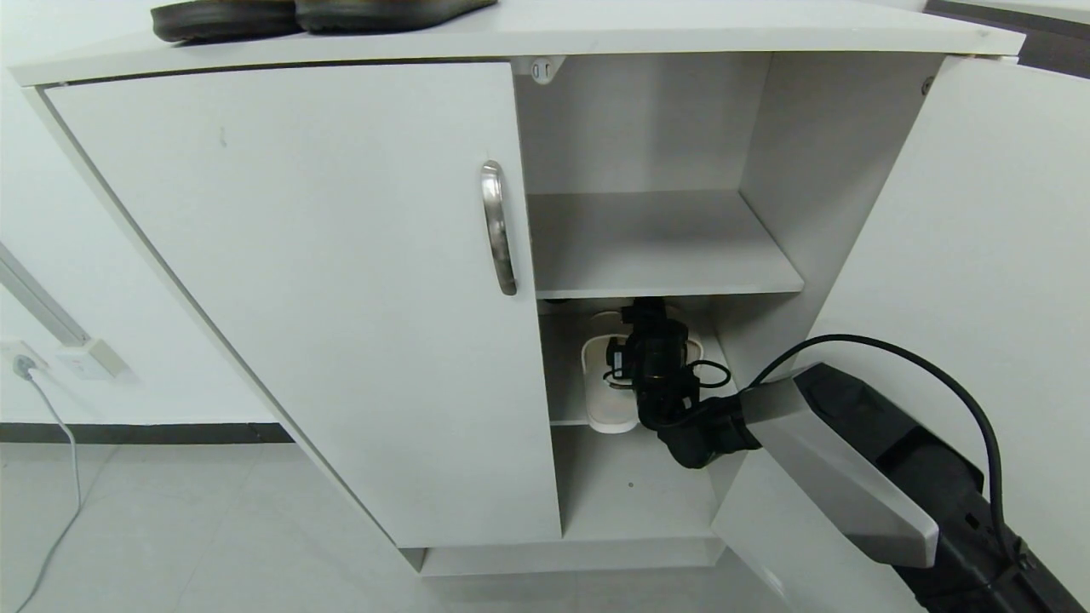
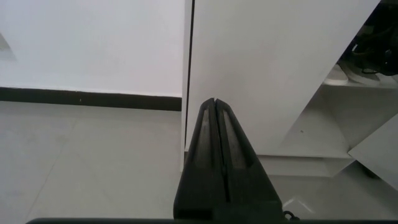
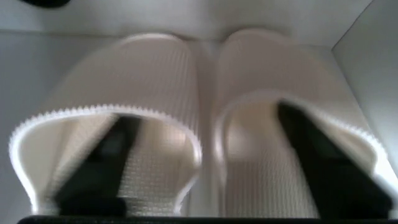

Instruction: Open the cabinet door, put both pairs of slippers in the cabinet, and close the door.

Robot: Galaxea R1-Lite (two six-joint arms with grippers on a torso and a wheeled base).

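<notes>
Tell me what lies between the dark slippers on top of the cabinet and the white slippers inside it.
In the head view, the cabinet top and one bare shelf lie between the dark slippers and the white slippers.

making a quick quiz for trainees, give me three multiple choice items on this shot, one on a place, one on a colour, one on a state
1. Where do the white slippers lie? A on the upper shelf; B on the middle shelf; C on the floor.
2. What colour is the other pair on the cabinet top? A dark; B red; C white.
3. How is the left door? A shut; B wide open; C removed.
Answers: 1 B, they sit on the middle shelf under the right gripper. 2 A, both look black in the head view. 3 A, it lies flush, handle facing out, while the right door stands open.
</notes>
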